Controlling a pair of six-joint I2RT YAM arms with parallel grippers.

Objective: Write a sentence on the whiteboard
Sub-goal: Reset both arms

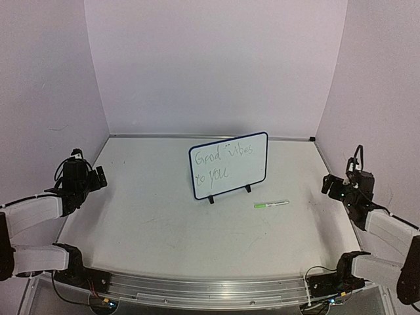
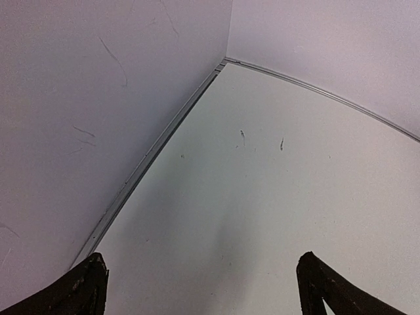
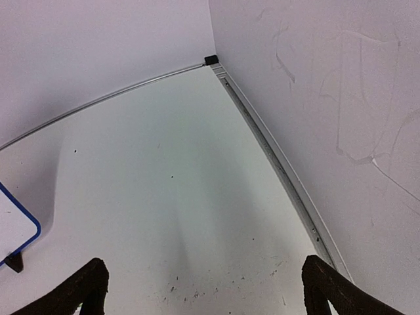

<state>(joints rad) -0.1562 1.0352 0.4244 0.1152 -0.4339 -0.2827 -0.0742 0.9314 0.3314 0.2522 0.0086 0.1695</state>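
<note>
Fingers (image 2: 82, 292) of left gripper (image 1: 92, 178) and right gripper (image 1: 333, 186) stand spread, empty, parked at opposite table (image 1: 164, 226) edges, seemingly because the sentence (image 1: 216, 164) on the whiteboard (image 1: 248, 172) looks finished, marker (image 1: 271, 205) lying beside it.

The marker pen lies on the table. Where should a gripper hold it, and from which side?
Probably best: grip the marker pen at mid-barrel, coming straight down from above. It lies flat on the table, apart from the whiteboard, so the jaws can close across its thin width.

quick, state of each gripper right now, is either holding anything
left gripper: open, holding nothing
right gripper: open, holding nothing
</note>
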